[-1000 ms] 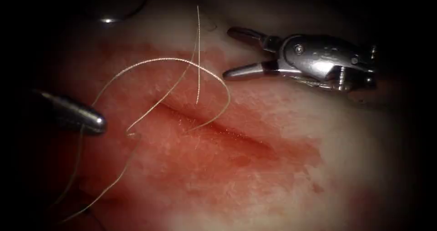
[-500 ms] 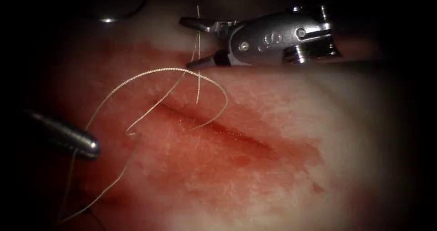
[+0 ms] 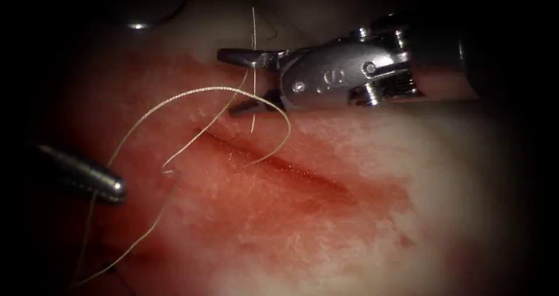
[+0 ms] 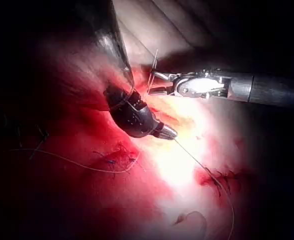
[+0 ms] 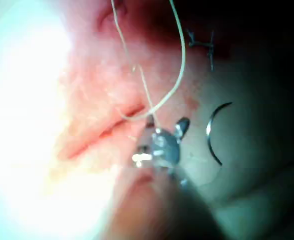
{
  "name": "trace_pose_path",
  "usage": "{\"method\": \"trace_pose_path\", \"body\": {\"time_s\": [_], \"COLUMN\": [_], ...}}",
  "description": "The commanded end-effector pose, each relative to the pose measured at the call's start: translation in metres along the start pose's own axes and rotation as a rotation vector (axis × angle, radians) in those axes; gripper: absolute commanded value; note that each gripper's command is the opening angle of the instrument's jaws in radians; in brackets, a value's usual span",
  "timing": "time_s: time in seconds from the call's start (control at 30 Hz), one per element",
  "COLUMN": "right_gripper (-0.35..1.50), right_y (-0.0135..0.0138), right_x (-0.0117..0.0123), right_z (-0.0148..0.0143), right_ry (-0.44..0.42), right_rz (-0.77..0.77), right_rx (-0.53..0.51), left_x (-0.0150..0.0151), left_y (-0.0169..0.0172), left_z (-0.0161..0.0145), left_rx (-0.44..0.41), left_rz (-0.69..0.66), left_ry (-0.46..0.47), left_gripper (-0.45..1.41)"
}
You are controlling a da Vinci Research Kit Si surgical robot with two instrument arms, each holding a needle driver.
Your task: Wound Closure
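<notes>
The cut (image 3: 279, 165) runs slantwise across the tissue (image 3: 361, 232), with red fluid around it. Pale thread (image 3: 192, 92) loops over its left end, and one loose end (image 3: 254, 34) stands upright. My right tool (image 3: 239, 81) is open, one jaw on each side of that upright strand, holding nothing; it is also seen from the left wrist (image 4: 156, 83) and right wrist (image 5: 164, 126). My left tool (image 3: 108, 184) sits left of the cut, shut on the thread, which trails from its tip (image 4: 168, 133). The curved needle (image 5: 213, 132) lies free on the tissue, outside the cut and held by neither tool.
Dark stitches (image 4: 114, 159) from earlier closures mark the tissue near the left tool, and more (image 5: 203, 44) lie beyond the needle. The needle's shiny arc (image 3: 140, 23) rests at the far upper left of the field.
The right tool has swung left and lower, bringing its open jaws around the upright thread end. The left tool drew back slightly to the lower left, then held still.
</notes>
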Motion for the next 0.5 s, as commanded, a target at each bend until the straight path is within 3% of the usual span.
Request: {"method": "trace_pose_path", "body": {"time_s": [0.03, 0.13, 0.17, 0.37, 0.43, 0.5], "right_gripper": [-0.35, -0.35, -0.35, -0.35, -0.35, -0.35], "right_y": [0.0006, 0.0014, 0.0035, 0.0083, 0.0134, 0.0164], "right_x": [-0.0004, -0.0009, -0.0014, -0.0016, -0.0013, -0.001], "right_z": [0.0021, 0.0027, 0.0037, 0.0059, 0.007, 0.0079], "right_ry": [-0.033, -0.053, -0.071, -0.09, -0.09, -0.073], "right_rz": [0.005, 0.01, 0.026, 0.064, 0.077, 0.091], "right_rx": [0.045, 0.046, 0.033, 0.013, -0.007, -0.016], "left_x": [-0.0005, -0.0005, -0.0006, -0.0009, -0.0009, -0.0009], "left_y": [0.0004, 0.0004, 0.0004, 0.0005, 0.0006, 0.0005], "left_z": [0.0005, 0.0005, 0.0004, 0.0004, 0.0004, 0.0004], "left_rx": [-0.001, -0.001, -0.002, -0.002, -0.002, -0.002], "left_rz": [0.0, 0.0, 0.0, 0.003, 0.003, 0.003], "left_ry": [0.002, 0.003, 0.004, 0.004, 0.001, 0.001], "left_gripper": [-0.35, -0.35, -0.35, -0.35, -0.35, -0.35]}}
